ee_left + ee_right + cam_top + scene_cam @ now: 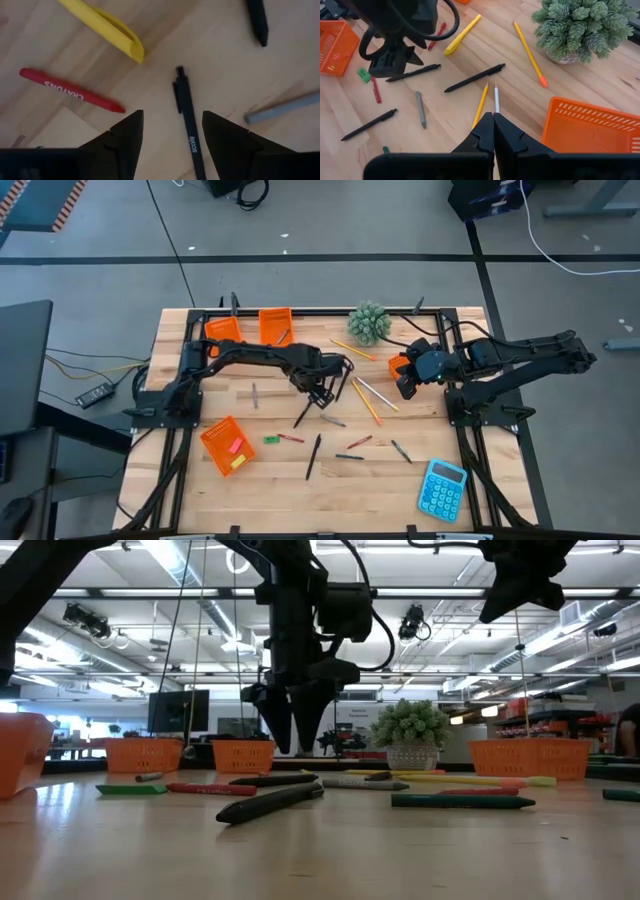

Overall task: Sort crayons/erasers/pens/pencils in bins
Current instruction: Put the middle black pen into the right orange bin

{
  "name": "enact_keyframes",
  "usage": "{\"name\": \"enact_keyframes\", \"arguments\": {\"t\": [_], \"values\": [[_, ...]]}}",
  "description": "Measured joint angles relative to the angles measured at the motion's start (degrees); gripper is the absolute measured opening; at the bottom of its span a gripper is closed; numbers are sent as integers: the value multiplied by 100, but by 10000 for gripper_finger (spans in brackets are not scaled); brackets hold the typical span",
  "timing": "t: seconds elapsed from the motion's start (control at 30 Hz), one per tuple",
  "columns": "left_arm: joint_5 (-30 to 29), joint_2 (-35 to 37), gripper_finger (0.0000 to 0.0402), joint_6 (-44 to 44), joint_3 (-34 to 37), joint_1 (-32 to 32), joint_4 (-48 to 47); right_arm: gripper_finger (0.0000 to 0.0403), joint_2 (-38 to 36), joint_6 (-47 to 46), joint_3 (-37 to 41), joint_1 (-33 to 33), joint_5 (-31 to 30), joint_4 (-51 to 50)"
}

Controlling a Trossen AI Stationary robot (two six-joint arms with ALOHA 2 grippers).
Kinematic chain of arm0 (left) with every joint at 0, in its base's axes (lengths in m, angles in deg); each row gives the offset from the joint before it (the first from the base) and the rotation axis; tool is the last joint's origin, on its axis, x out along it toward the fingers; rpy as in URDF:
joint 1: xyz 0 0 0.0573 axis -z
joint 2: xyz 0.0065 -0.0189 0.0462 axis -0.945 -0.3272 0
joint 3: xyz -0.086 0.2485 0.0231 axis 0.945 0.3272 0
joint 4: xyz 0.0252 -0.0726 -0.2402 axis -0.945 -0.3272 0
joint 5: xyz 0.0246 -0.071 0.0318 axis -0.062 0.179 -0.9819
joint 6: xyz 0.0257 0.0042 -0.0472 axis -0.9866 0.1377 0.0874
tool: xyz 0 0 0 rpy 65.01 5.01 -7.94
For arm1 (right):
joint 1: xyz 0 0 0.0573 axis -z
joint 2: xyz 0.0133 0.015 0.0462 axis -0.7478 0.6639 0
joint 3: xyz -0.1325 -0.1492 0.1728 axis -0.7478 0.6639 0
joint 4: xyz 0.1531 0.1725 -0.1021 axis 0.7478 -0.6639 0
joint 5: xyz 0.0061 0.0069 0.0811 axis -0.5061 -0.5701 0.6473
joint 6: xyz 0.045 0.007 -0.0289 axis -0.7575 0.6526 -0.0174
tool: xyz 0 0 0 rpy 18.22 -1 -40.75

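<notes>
From above, the left gripper hangs near the middle of the pale wooden table, its two dark fingers spread apart. A slim black pen lies flat on the wood between them, running up the centre of the left wrist view, touching neither finger that I can see. A red crayon lies to the left of that frame, a yellow pen at upper left, and a grey crayon at right. The right gripper waits right of centre beside an orange mesh bin, fingers pressed together and empty.
</notes>
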Motion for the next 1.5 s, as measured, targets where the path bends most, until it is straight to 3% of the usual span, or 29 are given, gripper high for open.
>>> {"name": "enact_keyframes", "arguments": {"t": [1.07, 1.5], "values": [[659, -577, 165, -50, -21, 70, 180, 8, -2, -125, 0, 0, -73, -96], [603, -586, 111, -68, -4, 33, 180, 8, -2, -190, 0, 0, 10, -144]]}}
